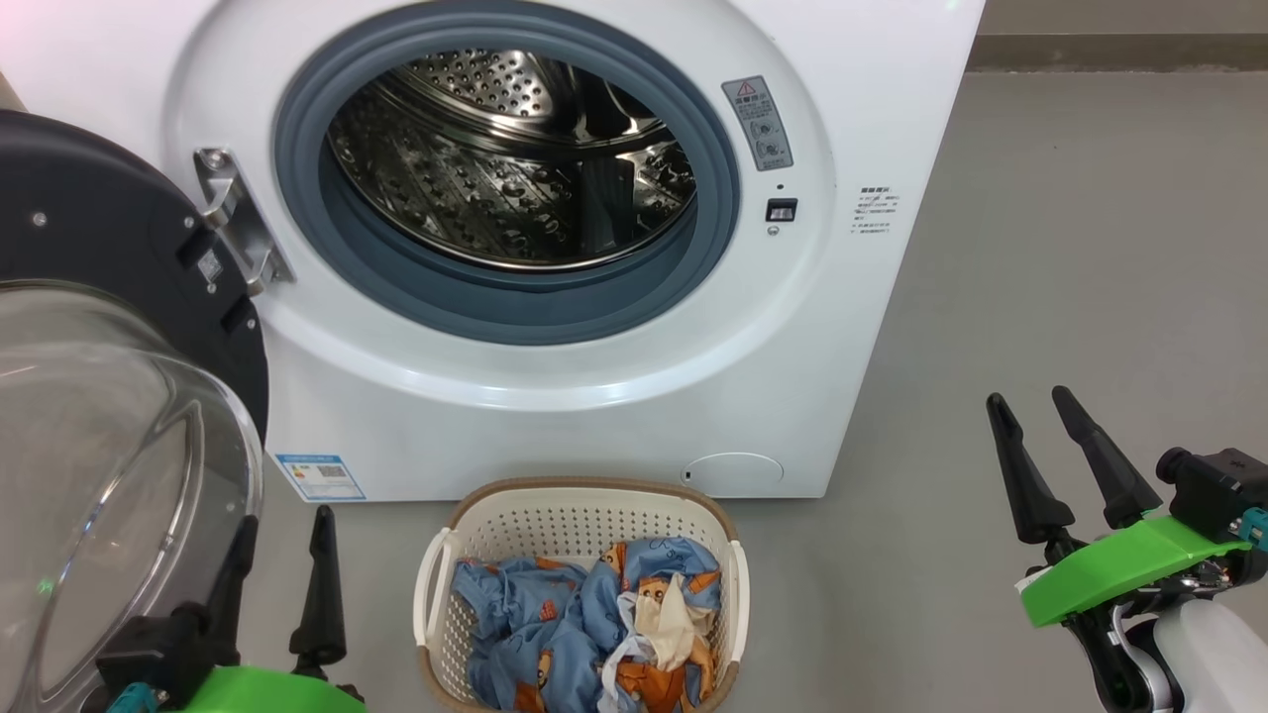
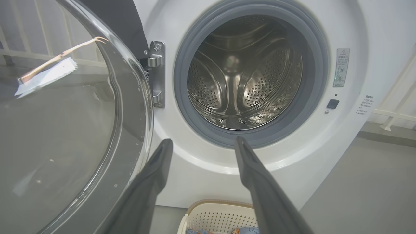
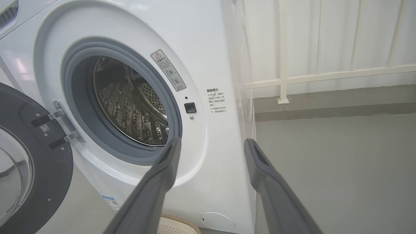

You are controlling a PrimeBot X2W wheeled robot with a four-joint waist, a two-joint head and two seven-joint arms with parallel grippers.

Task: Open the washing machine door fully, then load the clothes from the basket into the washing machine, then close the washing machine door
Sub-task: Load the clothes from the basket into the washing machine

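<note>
Head view shows clothes (image 1: 584, 624) in the basket (image 1: 555, 520); right wrist view, railing (image 3: 341, 75)

On my head view the washing machine door (image 1: 99, 218) runs off the frame at nine o'clock, and the basket (image 1: 555, 525) is cut by the edge at six o'clock, hiding its near rim. The clothes (image 1: 584, 624) cover the basket's floor. The print on the grey label (image 1: 758, 124) at three o'clock of the drum (image 1: 515, 158) is too small for me to read.
</note>
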